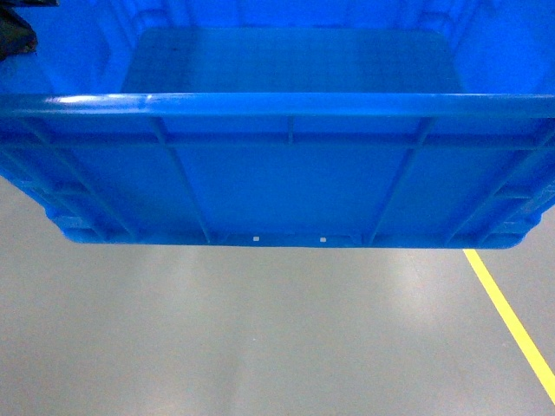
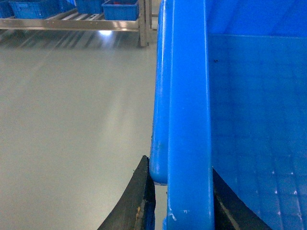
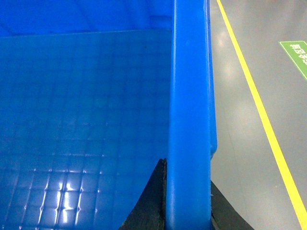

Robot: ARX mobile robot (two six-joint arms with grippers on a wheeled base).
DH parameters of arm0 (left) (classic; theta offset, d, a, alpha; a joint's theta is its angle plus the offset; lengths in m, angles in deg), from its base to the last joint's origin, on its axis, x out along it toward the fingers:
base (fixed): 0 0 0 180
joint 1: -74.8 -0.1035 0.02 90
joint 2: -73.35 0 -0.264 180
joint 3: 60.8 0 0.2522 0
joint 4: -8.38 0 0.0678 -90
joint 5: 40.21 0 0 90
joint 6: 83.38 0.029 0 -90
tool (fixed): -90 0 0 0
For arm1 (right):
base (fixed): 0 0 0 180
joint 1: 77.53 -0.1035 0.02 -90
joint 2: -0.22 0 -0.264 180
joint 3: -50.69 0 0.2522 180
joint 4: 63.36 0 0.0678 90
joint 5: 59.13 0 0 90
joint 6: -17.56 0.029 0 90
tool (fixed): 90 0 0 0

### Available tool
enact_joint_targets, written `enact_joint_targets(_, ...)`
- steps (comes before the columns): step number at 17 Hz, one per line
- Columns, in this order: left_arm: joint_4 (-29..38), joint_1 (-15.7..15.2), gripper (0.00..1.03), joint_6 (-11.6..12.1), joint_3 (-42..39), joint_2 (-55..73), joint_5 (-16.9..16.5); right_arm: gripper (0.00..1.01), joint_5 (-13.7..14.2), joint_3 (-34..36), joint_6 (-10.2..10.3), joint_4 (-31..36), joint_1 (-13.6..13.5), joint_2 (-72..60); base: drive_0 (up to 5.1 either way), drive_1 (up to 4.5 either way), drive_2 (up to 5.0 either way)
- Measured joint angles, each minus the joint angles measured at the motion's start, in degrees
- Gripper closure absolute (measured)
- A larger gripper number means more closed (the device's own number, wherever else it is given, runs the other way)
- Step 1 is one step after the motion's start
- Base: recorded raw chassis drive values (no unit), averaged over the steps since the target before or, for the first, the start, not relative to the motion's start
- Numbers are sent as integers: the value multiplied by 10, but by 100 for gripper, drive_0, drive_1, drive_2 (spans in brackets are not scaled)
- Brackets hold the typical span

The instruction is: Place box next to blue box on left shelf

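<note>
A grey metal shelf [image 2: 72,21] with smaller blue crates [image 2: 120,9] stands far off at the upper left. The left gripper [image 2: 180,206] has its jaws pinching the left rim of the box [image 1: 277,173], held above the grey floor [image 1: 260,329]. The right gripper [image 3: 184,211] pinches the right rim, beside a yellow floor line [image 1: 512,321]

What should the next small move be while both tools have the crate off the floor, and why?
Probably turn the base left toward the rack. The blue crate is held on both side rims, left tool and right tool each straddling a wall. The shelf with blue bins shows only far off in the left wrist view; ahead is bare floor.
</note>
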Motion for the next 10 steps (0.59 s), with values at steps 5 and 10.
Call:
enact_joint_targets(5, 0, 1, 86, 0, 0, 0, 0, 93, 1, 0, 0, 1, 0, -1, 22, 449, -405)
enact_joint_targets(10, -1, 0, 86, 0, 0, 0, 1, 93, 0, 0, 0, 0, 0, -1, 0, 427, -428)
